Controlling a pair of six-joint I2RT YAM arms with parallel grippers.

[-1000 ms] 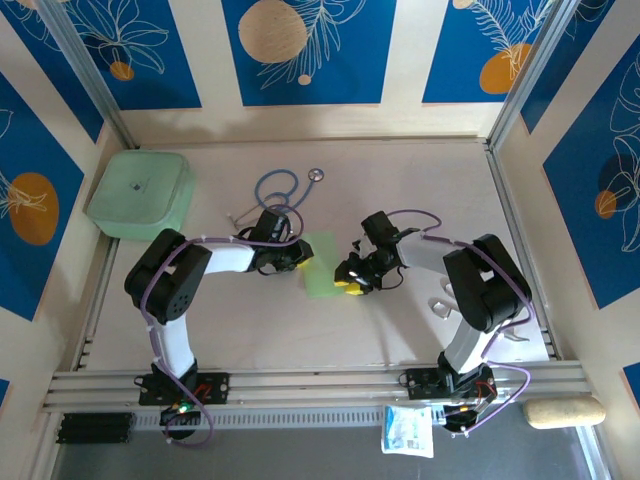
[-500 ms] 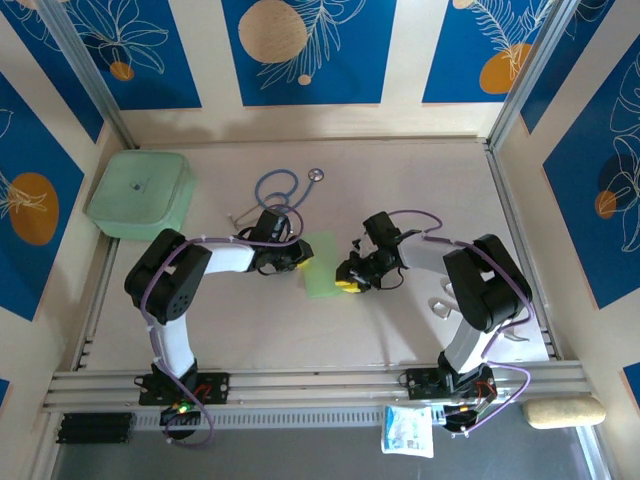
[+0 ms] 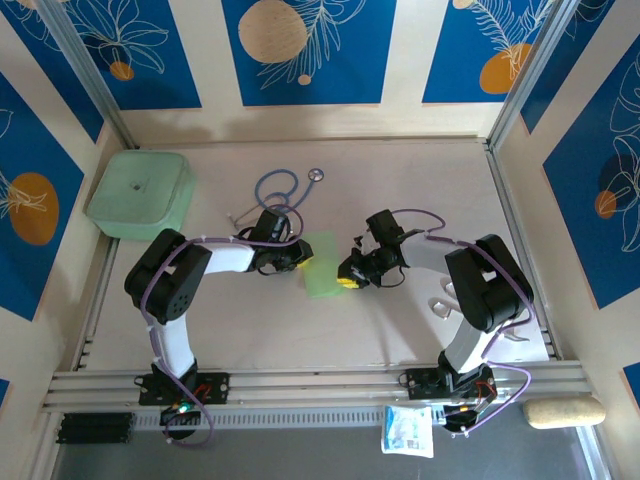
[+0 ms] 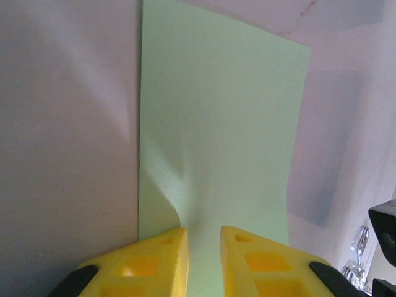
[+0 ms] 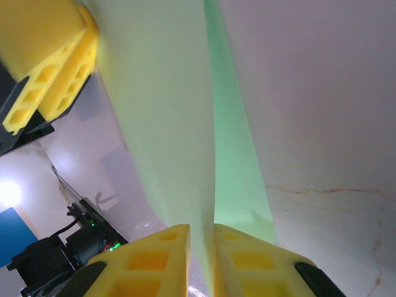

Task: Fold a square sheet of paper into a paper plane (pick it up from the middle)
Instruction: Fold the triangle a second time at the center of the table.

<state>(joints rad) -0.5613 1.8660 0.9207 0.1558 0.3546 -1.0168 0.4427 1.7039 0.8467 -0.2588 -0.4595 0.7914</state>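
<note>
- Far left, at the back of the bench (image 3: 400, 180): we note a mint-green box (image 3: 140, 193) with rounded corners, well apart from both arms.
- Behind the left arm: a blue stethoscope (image 3: 280, 187) lies looped on the bench, with its disc to the right of the loop.
- Left claw (image 3: 303, 258): it sits low at the left edge of the square sheet of paper (image 3: 322, 265). In the left wrist view, the claw (image 4: 204, 238) has its yellow fingers (image 4: 154, 260) drawn narrow, with the sheet's near edge passing under the slim gap. We record it as not gripping the sheet (image 4: 223, 136). A small buckle rises in the paper beside the left finger.
- The sheet: it is mid-bench, spanning between the two claws. In the right wrist view, a pale layer (image 5: 167, 124) stands raised above a greener strip lying flat on the bench.
- Right claw (image 3: 345, 281): it is at the sheet's right edge. Seen from its wrist, the claw (image 5: 201, 247) is narrow, its fingers (image 5: 148, 260) pinching the raised layer.
</note>
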